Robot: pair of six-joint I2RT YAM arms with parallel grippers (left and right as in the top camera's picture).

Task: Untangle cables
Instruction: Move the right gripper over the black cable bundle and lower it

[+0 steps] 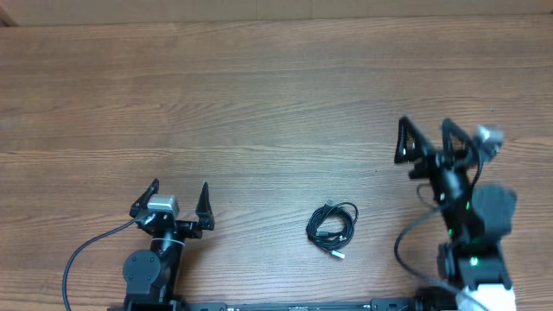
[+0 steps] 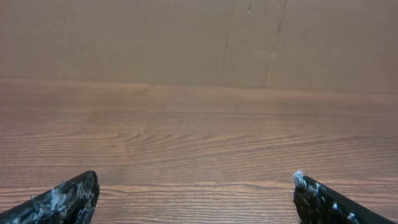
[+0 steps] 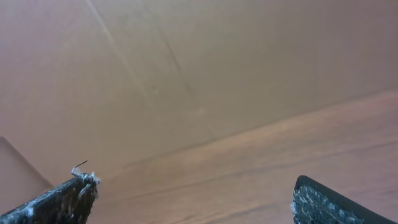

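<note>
1. Two thin black cables lay coiled together in one small bundle at the lower centre of the overhead frame, on the wooden table; a pale plug tip showed at the bundle's lower edge.
2. The left gripper, at lower left, had its fingers spread wide and held nothing; it sat well apart from the bundle.
3. The right gripper, at middle right, was likewise spread wide and empty.
</note>
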